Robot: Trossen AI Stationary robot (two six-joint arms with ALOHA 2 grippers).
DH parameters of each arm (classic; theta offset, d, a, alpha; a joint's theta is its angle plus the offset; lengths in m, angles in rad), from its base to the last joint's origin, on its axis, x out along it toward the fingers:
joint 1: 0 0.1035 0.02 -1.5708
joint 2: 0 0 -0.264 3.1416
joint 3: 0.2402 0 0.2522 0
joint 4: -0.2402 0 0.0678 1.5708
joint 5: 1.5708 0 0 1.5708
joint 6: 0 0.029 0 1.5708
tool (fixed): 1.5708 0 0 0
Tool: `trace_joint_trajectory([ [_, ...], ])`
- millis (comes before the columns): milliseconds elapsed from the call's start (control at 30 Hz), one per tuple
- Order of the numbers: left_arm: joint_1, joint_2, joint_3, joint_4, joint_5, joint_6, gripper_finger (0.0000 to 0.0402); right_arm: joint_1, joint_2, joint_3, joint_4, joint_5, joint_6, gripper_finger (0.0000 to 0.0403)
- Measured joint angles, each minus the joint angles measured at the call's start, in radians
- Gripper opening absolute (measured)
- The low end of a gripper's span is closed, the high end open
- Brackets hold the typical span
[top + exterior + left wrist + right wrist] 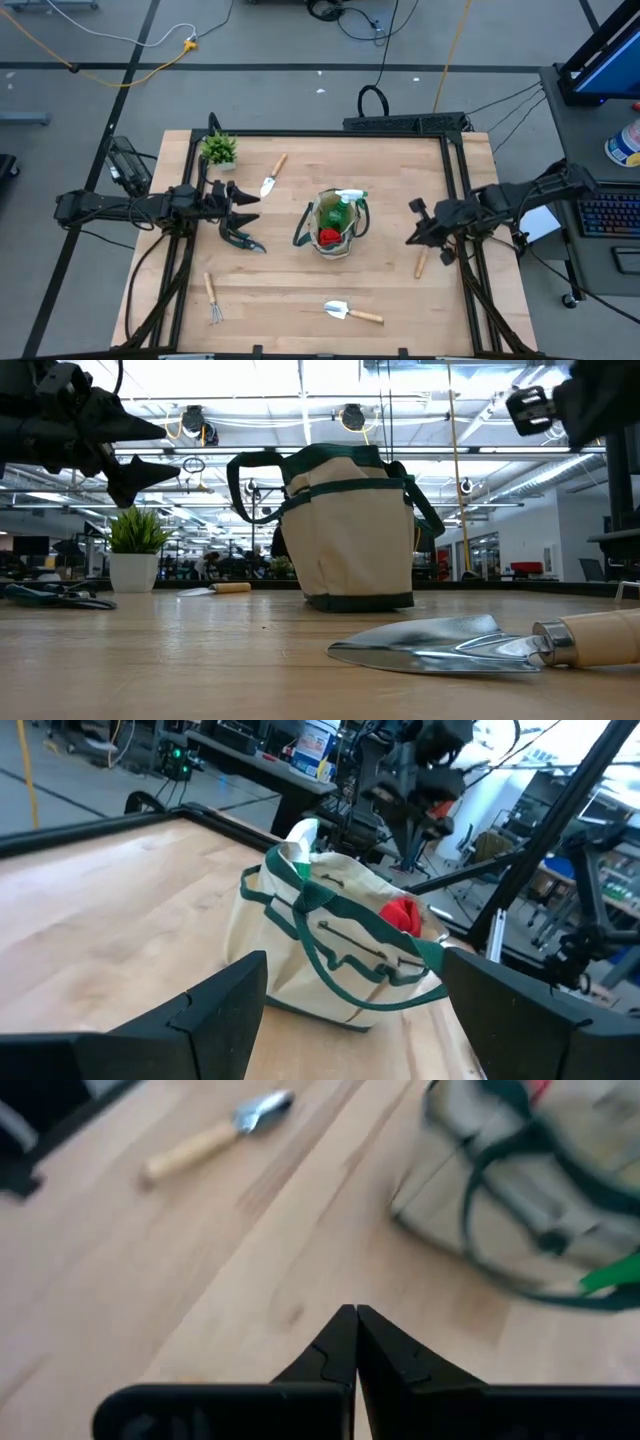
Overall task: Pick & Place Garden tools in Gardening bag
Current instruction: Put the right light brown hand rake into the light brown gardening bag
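The beige gardening bag (333, 228) stands upright mid-table, with a green spray bottle (347, 200) and a red glove (329, 237) inside. My left gripper (250, 203) hovers open to its left, pointing level at the bag (330, 935). Dark pruning shears (243, 240) lie flat beside it. One trowel (272, 178) lies toward the far edge. Another trowel (352, 313) and a hand fork (213, 300) lie near the front edge. A wooden-handled tool (421, 262) lies under my right gripper (412, 228), which hangs shut above the table (355, 1312), touching nothing.
A small potted plant (218, 150) stands at the far left corner. A black frame (455, 150) borders the table. Bare wood lies between the bag and the near trowel (450, 645) and right of the bag.
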Motion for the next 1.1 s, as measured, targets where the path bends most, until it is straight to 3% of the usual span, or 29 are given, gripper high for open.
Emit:
trace_joint_trajectory([
  [467,0.0,0.0,0.0,-0.019,0.0,0.045,0.0308,0.054,0.057,0.001,-0.01,0.004,0.006,0.0017],
  [800,0.0,0.0,0.0,-0.031,-0.001,0.073,0.0308,0.06,0.159,0.001,-0.016,-0.014,0.006,0.0072],
  [1100,0.0,0.0,0.0,-0.054,-0.002,0.073,0.0308,0.14,0.253,0.001,-0.031,-0.08,0.002,0.0131],
])
